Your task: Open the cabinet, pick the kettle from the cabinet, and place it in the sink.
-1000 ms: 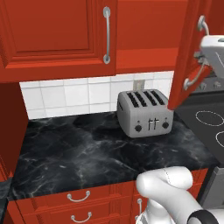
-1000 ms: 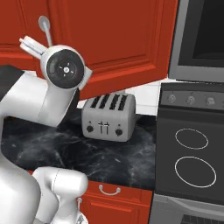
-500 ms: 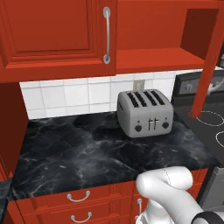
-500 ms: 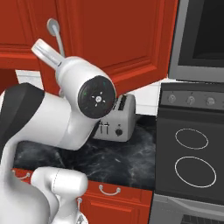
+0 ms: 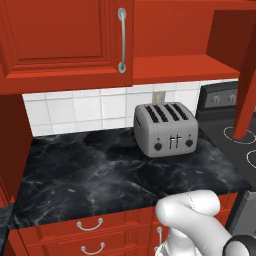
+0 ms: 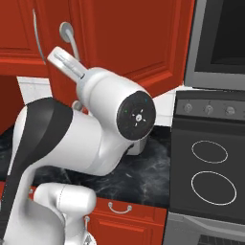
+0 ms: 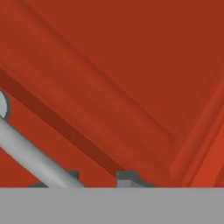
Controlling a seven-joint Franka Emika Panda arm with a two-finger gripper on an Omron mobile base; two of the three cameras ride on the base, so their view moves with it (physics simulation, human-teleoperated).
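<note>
Cabinet door (image 5: 246, 85) right of the toaster (image 5: 166, 129) has swung wide open; your claw (image 7: 99, 177) is at its bar handle (image 7: 30, 153), can't tell if gripping.

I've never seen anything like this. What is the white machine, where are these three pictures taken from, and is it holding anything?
It is a white robot arm on a driving base, in a rendered kitchen. Two pictures come from cameras on the base, behind the arm; the third from a camera on its hand. On the black counter stands a silver toaster. The right door of the cabinet is swung open. The gripper is close against that door, beside its silver handle; whether it grips it is unclear.
</note>
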